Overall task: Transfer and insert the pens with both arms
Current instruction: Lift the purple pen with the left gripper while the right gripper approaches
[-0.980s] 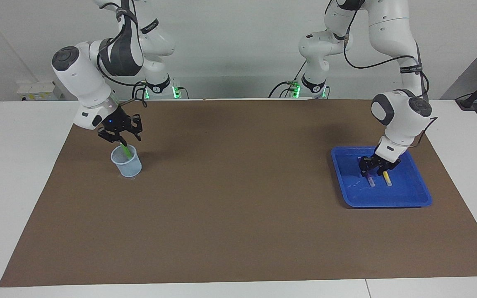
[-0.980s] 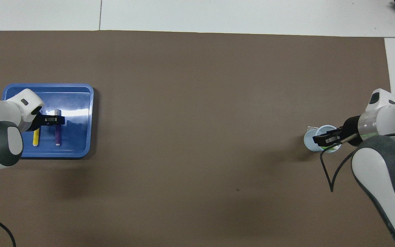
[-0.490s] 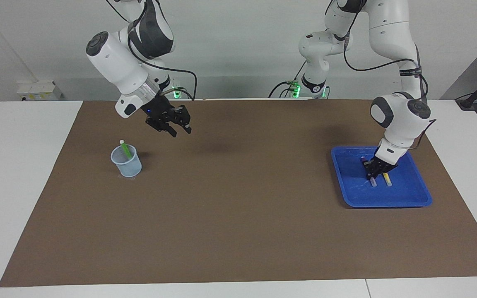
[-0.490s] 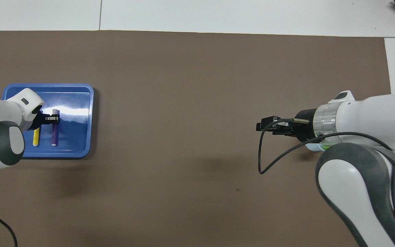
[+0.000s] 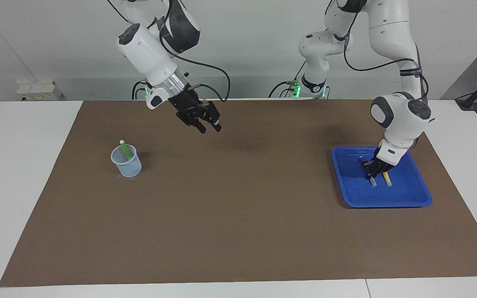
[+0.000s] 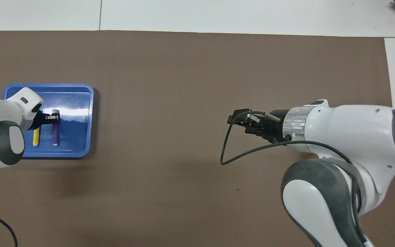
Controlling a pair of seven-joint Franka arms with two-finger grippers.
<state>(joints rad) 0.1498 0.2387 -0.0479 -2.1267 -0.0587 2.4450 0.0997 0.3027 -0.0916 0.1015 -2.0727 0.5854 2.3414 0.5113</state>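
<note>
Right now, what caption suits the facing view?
Left gripper grips purple pen in blue tray; green pen stands in cup.

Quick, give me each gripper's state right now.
Left gripper: shut on the purple pen in the blue tray.
Right gripper: empty, raised over the brown mat; open or shut cannot be told.

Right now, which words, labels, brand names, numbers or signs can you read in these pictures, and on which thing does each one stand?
None can be read.
Band on the left arm's cable: small pale print, too small to read.
Blue tray, cup, green pen, purple pen, yellow pen, brown mat: no text shows.
</note>
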